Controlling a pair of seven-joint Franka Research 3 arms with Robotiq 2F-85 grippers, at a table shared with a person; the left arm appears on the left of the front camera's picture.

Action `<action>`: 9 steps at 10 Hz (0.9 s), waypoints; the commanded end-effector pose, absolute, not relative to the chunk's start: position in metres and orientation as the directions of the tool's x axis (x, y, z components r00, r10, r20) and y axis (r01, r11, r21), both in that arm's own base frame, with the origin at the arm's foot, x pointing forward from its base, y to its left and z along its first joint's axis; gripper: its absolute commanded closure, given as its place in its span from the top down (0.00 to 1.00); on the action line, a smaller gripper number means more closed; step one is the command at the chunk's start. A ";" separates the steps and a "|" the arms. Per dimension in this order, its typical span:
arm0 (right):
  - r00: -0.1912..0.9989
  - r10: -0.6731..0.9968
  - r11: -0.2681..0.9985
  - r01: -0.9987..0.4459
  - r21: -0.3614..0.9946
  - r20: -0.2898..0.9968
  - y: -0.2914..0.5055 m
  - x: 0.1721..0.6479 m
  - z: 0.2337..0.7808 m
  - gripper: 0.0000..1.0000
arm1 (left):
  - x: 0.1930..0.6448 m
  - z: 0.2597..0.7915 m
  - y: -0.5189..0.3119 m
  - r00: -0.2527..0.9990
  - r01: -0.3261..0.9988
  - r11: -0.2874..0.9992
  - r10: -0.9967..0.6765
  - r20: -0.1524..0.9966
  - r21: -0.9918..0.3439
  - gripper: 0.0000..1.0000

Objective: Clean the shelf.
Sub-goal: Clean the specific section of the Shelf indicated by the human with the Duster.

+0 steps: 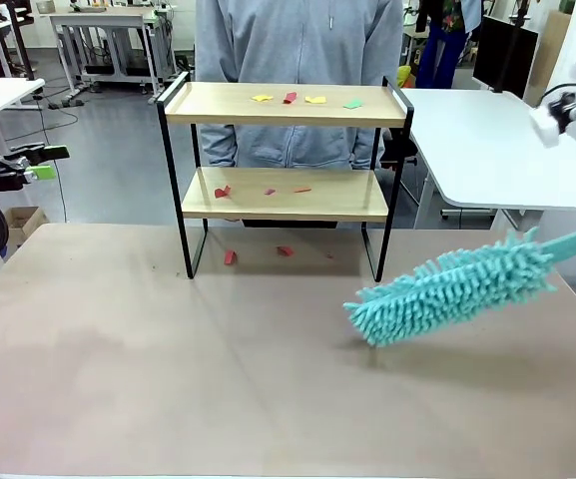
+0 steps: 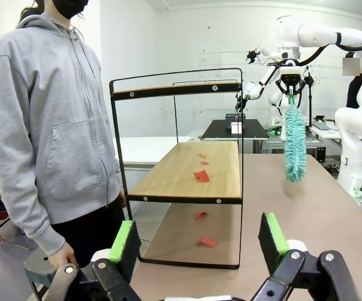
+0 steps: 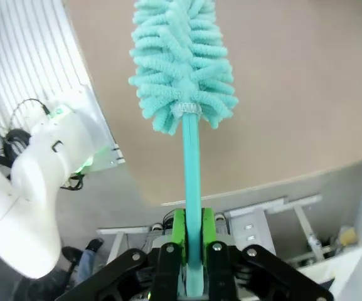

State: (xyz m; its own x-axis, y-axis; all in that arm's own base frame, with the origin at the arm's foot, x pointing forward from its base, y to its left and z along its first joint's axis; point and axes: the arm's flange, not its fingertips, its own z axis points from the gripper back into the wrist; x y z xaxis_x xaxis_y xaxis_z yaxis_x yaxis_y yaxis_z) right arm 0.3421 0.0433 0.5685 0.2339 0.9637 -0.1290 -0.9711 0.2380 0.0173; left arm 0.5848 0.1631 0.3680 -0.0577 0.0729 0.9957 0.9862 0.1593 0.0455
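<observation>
Teal fluff to the wood: with the duster (image 1: 447, 289) pinched by its handle between the shut pads of the right gripper (image 3: 192, 251), lift the head from right of the shelf (image 1: 286, 105), on the robot's side, up to the top board. Lay the fibres flat and draw them slowly from back to front, driving the paper scraps (image 1: 289, 98) off the front edge, not into the black rails raised at either end of the shelf. Tilt the handle low for the lower board, given the tight gap under the top one, and enter from the front of the shelf, between the slim legs. Avoid reaching past the back of the shelf, with a person (image 1: 297, 40) standing just behind. Use the bare table (image 1: 168, 379) in front of the shelf for swinging. Leave the left gripper (image 2: 199, 241), spread wide and empty, well left of the shelf.
</observation>
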 end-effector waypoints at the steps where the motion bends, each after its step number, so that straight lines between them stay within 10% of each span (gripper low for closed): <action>1: 0.131 0.988 0.137 -0.989 0.061 -0.084 0.058 0.341 0.563 0.13 | 0.584 0.371 0.163 -0.073 0.985 0.164 0.068 0.995 0.061 1.00; 9: 0.146 0.985 0.152 -0.986 0.063 -0.091 0.068 0.339 0.560 0.13 | 0.584 0.371 0.163 -0.073 0.985 0.164 0.068 0.995 0.061 1.00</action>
State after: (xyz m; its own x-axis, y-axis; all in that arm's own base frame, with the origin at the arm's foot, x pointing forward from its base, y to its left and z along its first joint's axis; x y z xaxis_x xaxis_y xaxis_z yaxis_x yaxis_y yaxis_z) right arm 0.3407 0.0685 0.5589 0.1473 0.9848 -0.0924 -0.9864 0.1532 0.0604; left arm 0.5848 0.1632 0.3680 -0.0577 0.0729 0.9957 0.9862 0.1594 0.0454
